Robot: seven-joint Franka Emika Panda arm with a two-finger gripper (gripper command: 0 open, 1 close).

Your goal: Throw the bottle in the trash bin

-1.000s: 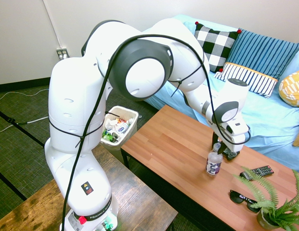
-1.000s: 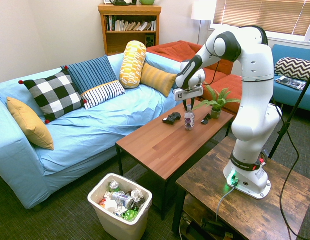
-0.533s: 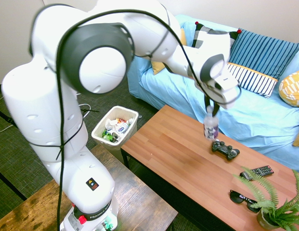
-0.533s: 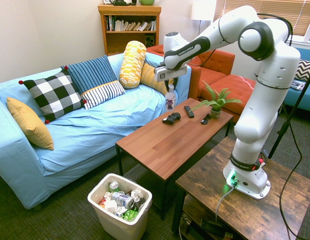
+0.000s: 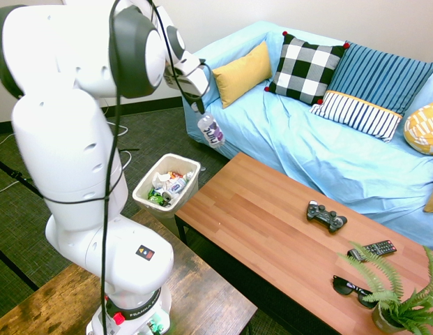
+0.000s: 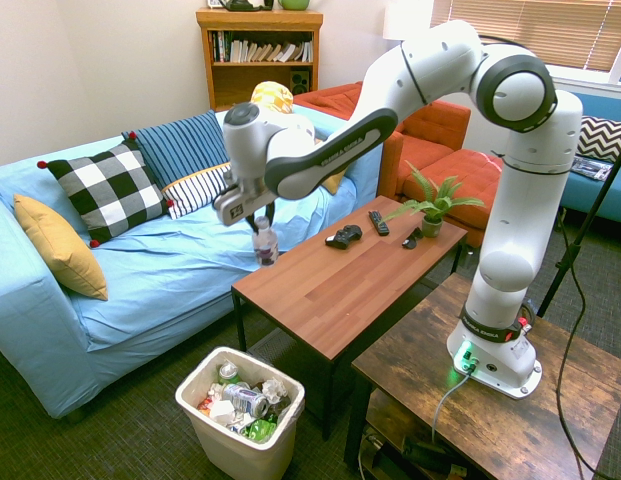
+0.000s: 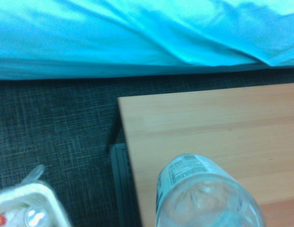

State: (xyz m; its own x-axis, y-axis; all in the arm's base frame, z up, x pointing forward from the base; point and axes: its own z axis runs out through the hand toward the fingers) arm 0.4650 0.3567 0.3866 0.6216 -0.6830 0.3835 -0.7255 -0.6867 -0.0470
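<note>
1. The trash bin (image 6: 240,412) is sitting on the carpet at lower left in the second exterior view, off the tabletop's (image 6: 340,280) near corner, already holding cans and wrappers.
2. The gripper (image 6: 255,214) is hanging above the tabletop's sofa-side corner, jaws clamping tight on the bottle (image 6: 265,243) at its cap.
3. The bottle is dangling cap up in mid-air, long axis near vertical in this view and tilting base-outward in the first exterior view (image 5: 212,130); the wrist view is looking down its length (image 7: 208,194).
4. The blue sofa (image 6: 190,260) is lying behind it; open carpet is separating it from the bin.
5. Farther right on the tabletop, a black game controller (image 6: 343,236), a remote (image 6: 378,222), sunglasses (image 6: 411,238) and a potted fern (image 6: 432,205) are resting, well apart from the bottle.
</note>
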